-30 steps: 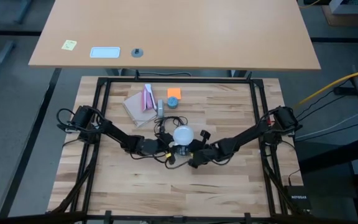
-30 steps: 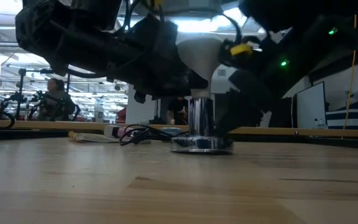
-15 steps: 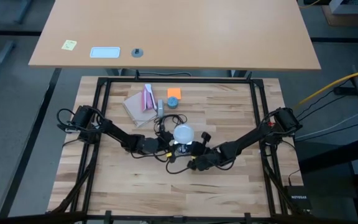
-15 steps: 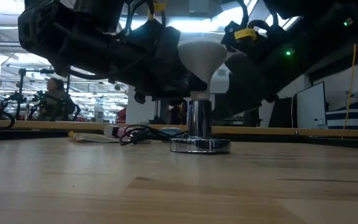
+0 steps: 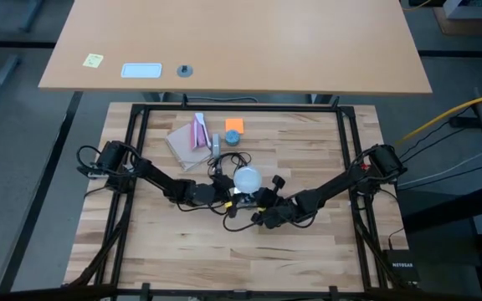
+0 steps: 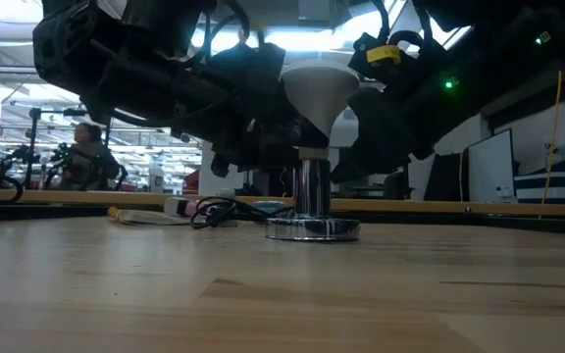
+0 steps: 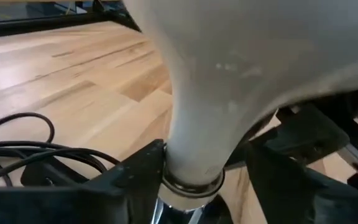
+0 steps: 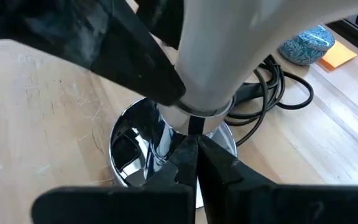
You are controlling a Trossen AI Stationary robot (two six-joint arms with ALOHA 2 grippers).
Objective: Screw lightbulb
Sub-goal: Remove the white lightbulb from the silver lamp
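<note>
The frosted white lightbulb point(image 5: 247, 178) stands upright with its grey neck point(image 7: 194, 168) in a chrome socket point(image 6: 312, 196). The socket's round base point(image 8: 126, 155) rests on the wooden table, near its middle. My left gripper point(image 5: 229, 195) comes from the table's left and is open, with one finger on each side of the bulb's neck. My right gripper point(image 5: 258, 206) comes from the right and is shut, its tips at the socket's stem just below the neck. In the low view, most of the bulb's globe shows between dark gripper parts. My left gripper has one finger point(image 7: 138, 171) lying against the side of the bulb's neck point(image 7: 169, 158), near level, from the table's left. The other finger point(image 7: 278, 168) stands apart from the neck. My right gripper sets its shut fingertips point(image 8: 191, 149) against the socket's chrome stem point(image 8: 166, 134) just under the bulb, slanting down from the table's right. The socket stands on its base.
A black cord point(image 8: 278, 93) loops on the table behind the socket. Farther back lie a blue-grey round piece point(image 5: 233, 138), an orange pad point(image 5: 234, 124) and a pink-and-tan booklet point(image 5: 189, 138). Bare wood lies toward the near edge point(image 5: 224, 251).
My right gripper has turned a little at the wrist beside the socket, staying shut. In the low view the dark parts in front of the bulb have shifted, so more of its white taper shows. Bulb and socket stay upright in place.
</note>
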